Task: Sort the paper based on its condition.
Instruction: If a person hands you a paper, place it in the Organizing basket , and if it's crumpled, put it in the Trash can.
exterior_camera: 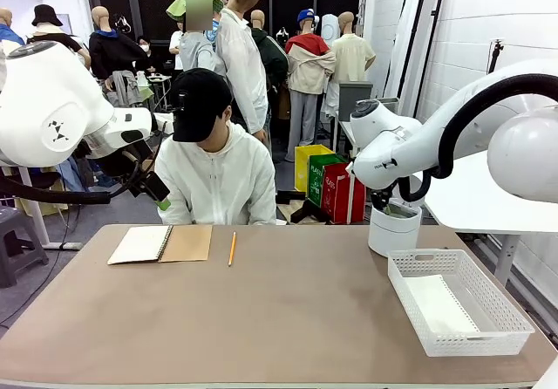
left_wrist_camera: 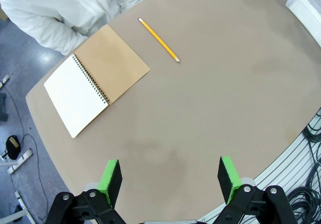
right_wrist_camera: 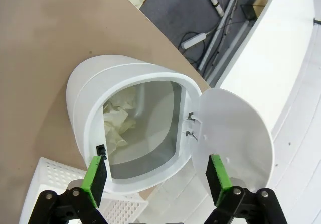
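A crumpled ball of white paper (right_wrist_camera: 118,121) lies inside the round white bin (right_wrist_camera: 80,98), whose lid (right_wrist_camera: 235,133) hangs open. My right gripper (right_wrist_camera: 156,176) hovers just above the bin's mouth, open and holding nothing. From the front, that gripper (exterior_camera: 394,204) sits right over the bin (exterior_camera: 392,232). A smooth white sheet (exterior_camera: 440,306) lies flat in the white mesh basket (exterior_camera: 488,341) at the right. My left gripper (left_wrist_camera: 169,180) is open and empty, held high above the table's left side (exterior_camera: 150,182).
An open spiral notebook (exterior_camera: 161,243) with a brown cover and a yellow pencil (exterior_camera: 232,249) lie at the far edge in front of a seated person (exterior_camera: 214,175). The basket's corner (right_wrist_camera: 50,184) is just beside the bin.
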